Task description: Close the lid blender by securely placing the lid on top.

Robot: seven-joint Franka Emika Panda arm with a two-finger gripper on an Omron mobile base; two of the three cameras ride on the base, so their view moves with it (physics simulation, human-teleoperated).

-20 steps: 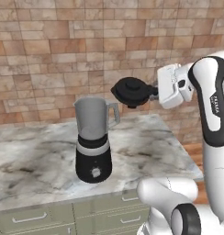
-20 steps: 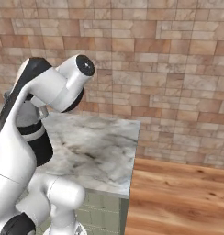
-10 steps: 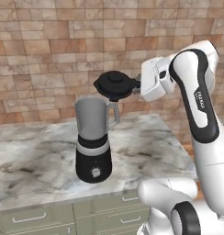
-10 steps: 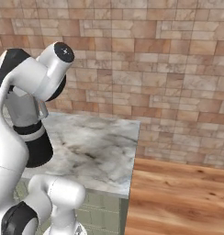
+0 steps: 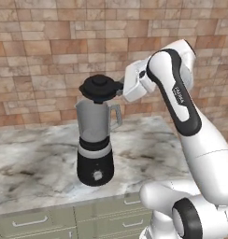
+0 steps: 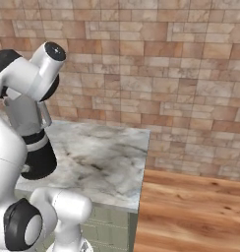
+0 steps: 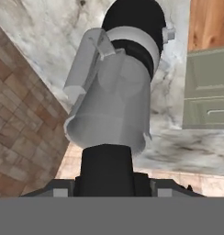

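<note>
The blender (image 5: 95, 140) stands on the marble counter (image 5: 36, 163), with its black base, silver band and grey jar whose handle points right. The black round lid (image 5: 100, 87) hovers level just above the jar's open mouth, slightly apart from the rim. My gripper (image 5: 119, 87) is shut on the lid's right edge, the white hand reaching in from the right. In the hand view the jar (image 7: 109, 105) lies below the lid (image 7: 106, 170), which sits dark between the fingertips. From the right base view the blender (image 6: 33, 142) is partly hidden behind my arm.
A brick wall (image 5: 41, 56) rises behind the counter. The counter's right edge (image 6: 141, 167) drops to a wooden floor (image 6: 191, 211). Grey-green cabinet drawers (image 5: 55, 224) run beneath the counter front.
The arm has swung left, carrying the lid from right of the blender to directly over the jar's mouth, and a little higher.
</note>
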